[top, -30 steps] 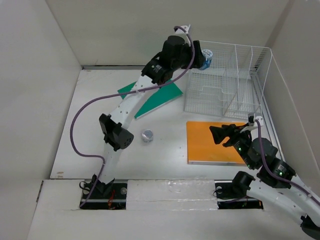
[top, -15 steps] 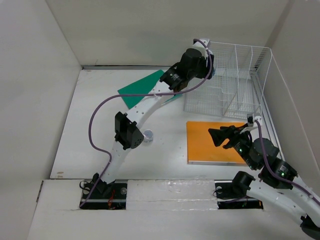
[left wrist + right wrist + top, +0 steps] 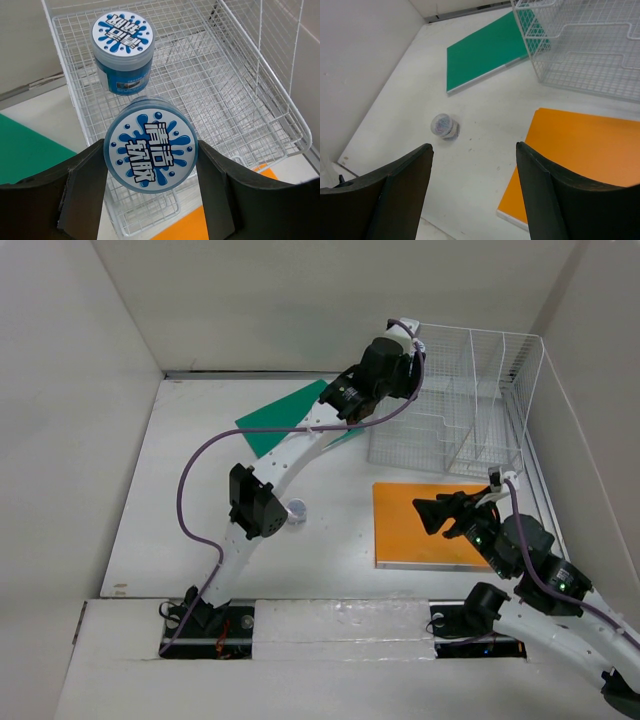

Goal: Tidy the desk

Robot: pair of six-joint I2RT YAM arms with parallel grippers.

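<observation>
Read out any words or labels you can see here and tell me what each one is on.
"清洁软胶": lid of the blue jar held by the left gripper.
"清洁软胶", upside down in this view: lid of the second blue jar in the wire rack.
The small jar on the desk: label too blurred to read.

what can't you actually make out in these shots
- Top view: the held jar and the jar in the rack are hidden behind the left arm.
- Top view: the small jar on the desk is half covered by that arm's elbow.
- Right wrist view: its label is too small to read; the orange folder is cut off by the edge.
</observation>
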